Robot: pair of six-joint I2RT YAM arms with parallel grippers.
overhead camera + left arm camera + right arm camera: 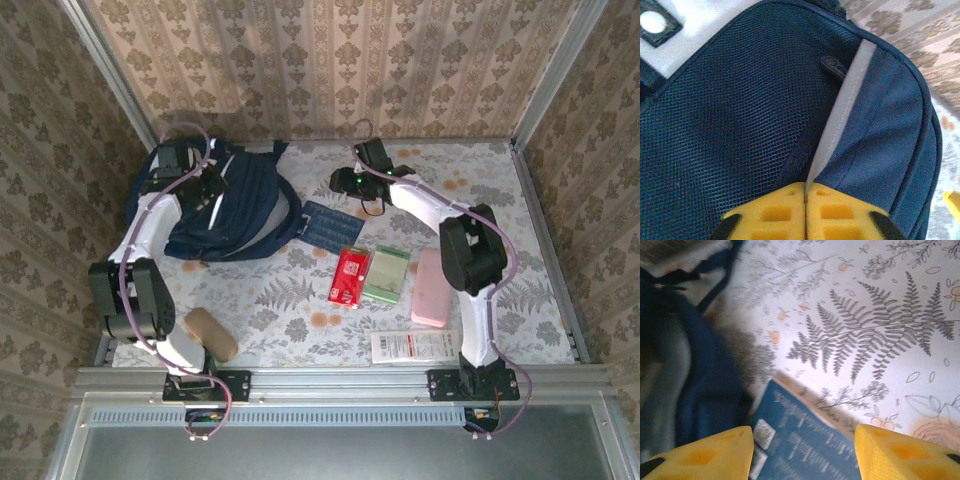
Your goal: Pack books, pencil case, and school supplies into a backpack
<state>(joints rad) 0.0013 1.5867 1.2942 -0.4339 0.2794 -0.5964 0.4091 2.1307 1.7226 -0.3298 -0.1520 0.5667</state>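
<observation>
Step in hand: getting the small blue book (329,226) into the backpack (232,205). The bag lies at the back-left of the surface (290,320). The book lies flat just beside the bag's right edge, touching or nearly so.

Left fingers (840,217) are pressed together w/ the bag's pale stripe running down into the seam between them, so prob. pinching fabric near the bag's top. They're either steadying it or lifting the mouth; can't tell which, and the opening isn't clear in the wrist view. Right fingers (900,450) are spread wide w/ nothing in them, hovering over a corner of the book, w/ the bag's dark edge off to one side.

Out on the surface: red packet (349,276) & green packet (386,273) side by side, touching. The pink pencil case (433,288) is just right of them, and the long white packet (415,347) is near the front edge. A tan oblong thing (210,334) sits by the left arm's base. Most small stuff is unpacked, so I'd put the task at early-to-mid.

Next move, as I judge it: right arm drops, gets its fingers across a book edge & closes. The book is thin & flat on the surface, so the grip needs an edge, maybe a tilt or slide first. Then a short carry over into the bag, w/ the left holding the mouth up. Risks: the book slips out or snags on the bag's lip.
</observation>
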